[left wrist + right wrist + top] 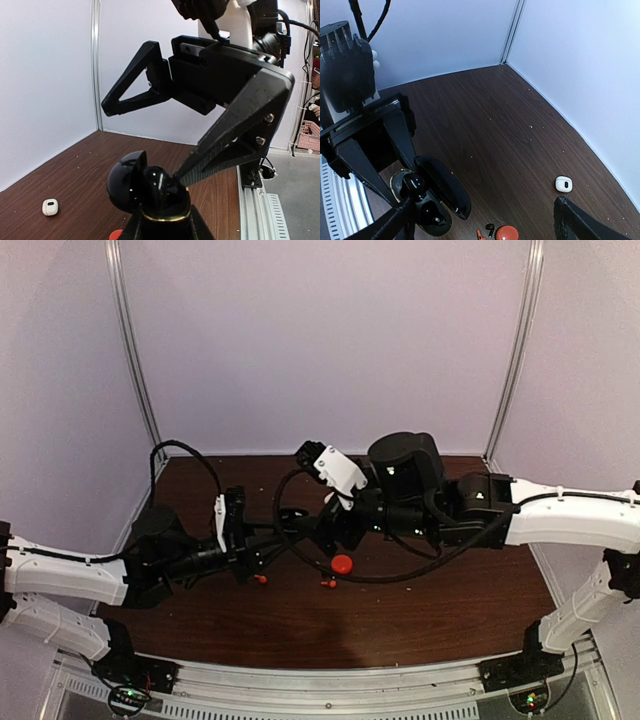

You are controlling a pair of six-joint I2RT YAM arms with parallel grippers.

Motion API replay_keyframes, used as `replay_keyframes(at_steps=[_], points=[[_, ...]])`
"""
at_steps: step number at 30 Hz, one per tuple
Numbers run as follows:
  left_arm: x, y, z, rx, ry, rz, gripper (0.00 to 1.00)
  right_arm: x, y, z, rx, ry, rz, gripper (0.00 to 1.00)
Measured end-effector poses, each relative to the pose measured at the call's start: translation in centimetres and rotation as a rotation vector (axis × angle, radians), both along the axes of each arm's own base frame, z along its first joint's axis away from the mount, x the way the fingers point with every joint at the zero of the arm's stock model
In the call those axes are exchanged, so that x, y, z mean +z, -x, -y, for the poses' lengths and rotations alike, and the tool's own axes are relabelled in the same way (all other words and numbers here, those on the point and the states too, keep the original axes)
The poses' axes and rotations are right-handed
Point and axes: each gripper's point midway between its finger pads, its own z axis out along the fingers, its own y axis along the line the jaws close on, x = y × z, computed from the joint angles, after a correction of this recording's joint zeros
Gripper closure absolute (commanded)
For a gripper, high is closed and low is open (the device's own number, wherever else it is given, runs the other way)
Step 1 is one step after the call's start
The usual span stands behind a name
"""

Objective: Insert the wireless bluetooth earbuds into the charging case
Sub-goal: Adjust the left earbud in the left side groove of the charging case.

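My left gripper (162, 222) is shut on an open black charging case (150, 192) with a gold rim and holds it above the table; the case also shows in the right wrist view (437, 192). A glossy black earbud (413, 184) sits in the case's upper socket. My right gripper (482, 207) is wide open, and one fingertip (186, 174) touches the earbud's edge. On the table below lie a loose black earbud (490, 229), a red earbud (479, 234) and a round red case (507, 233). In the top view both grippers (300, 532) meet at mid-table.
A small white case (564, 184) lies on the brown table towards the back wall, also in the left wrist view (50, 206). Two red earbuds (262, 579) (328, 583) and the red case (342, 563) lie below the grippers. White walls enclose three sides.
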Motion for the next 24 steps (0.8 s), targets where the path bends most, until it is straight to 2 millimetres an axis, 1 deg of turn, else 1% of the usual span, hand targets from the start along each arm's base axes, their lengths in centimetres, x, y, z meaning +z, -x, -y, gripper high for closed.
replay_keyframes(at_steps=[5, 9, 12, 14, 17, 24], points=[[1.0, 0.8, -0.2, -0.037, 0.032, 0.034, 1.0, 0.8, 1.0, 1.3, 0.04, -0.037, 0.014, 0.06], [1.5, 2.6, -1.0, -0.099, 0.073, 0.123, 1.0, 2.6, 2.1, 2.1, 0.086, -0.108, 0.031, 0.06], [1.6, 3.8, -1.3, -0.141, 0.075, 0.196, 1.0, 3.8, 2.9, 2.3, 0.123, -0.157, 0.04, 0.06], [1.5, 4.2, -1.2, -0.161, 0.066, 0.234, 1.0, 4.3, 3.2, 2.1, 0.144, -0.177, 0.042, 0.06], [1.3, 4.6, -1.0, -0.186, 0.049, 0.266, 1.0, 4.3, 3.7, 1.6, 0.178, -0.188, 0.036, 0.07], [1.6, 4.6, -0.8, -0.192, 0.056, 0.261, 1.0, 3.4, 4.6, 0.4, 0.251, -0.18, 0.008, 0.07]])
